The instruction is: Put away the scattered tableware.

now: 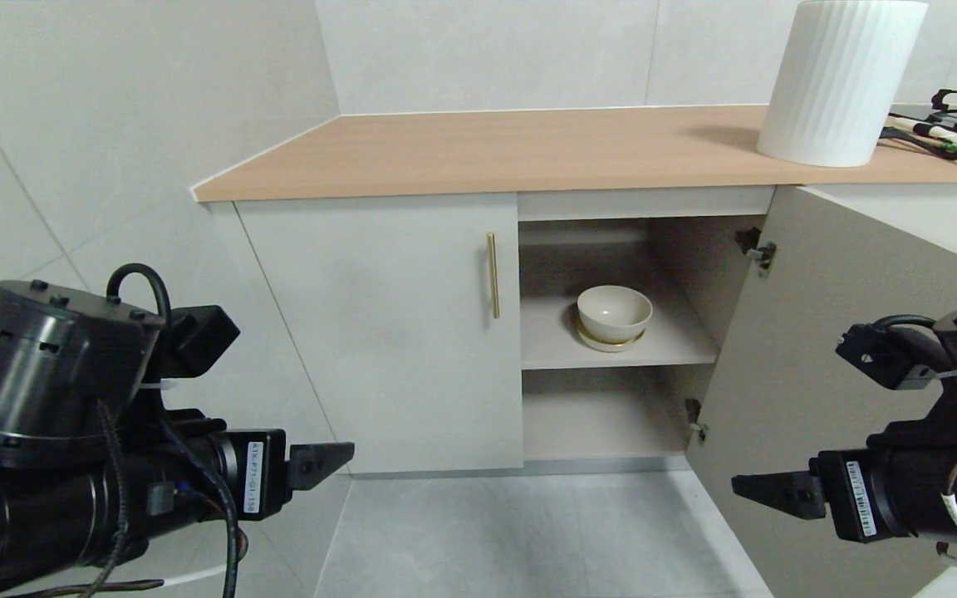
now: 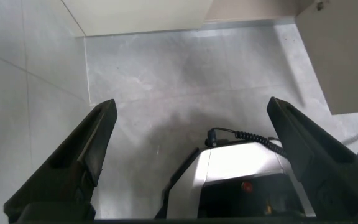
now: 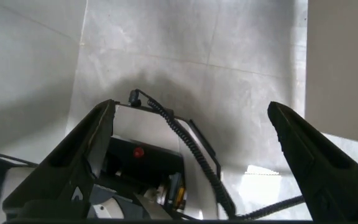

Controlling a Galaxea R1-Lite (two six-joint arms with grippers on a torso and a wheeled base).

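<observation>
Jaws of the left gripper (image 2: 191,106) are spread wide apart and hold nothing, with the grey floor (image 2: 166,81) under them. Jaws of the right gripper (image 3: 191,107) are spread wide apart too, and they hold nothing as well. Both grippers hang low and near, one at the left side and one at the right side, each pointing in toward the middle. Farther off, between them, stands a pale cupboard (image 1: 645,203). Its right door (image 1: 786,349) is swung open, close to the right gripper. Its left door (image 1: 379,332) is shut and has a thin gold handle (image 1: 493,275). Inside the open half, on the upper shelf (image 1: 678,340), sits a cream bowl (image 1: 614,312). The bowl sits upright on a small plate (image 1: 609,340), well away from both grippers. The cupboard has a brown wooden top (image 1: 487,149). On that top, at the far right, stands a tall white pot (image 1: 840,79) with ridges down its side. Just to the right of the pot lie some dark tools (image 1: 956,124), too small to tell what they are. White tiled wall (image 1: 487,50) rises behind the top
</observation>
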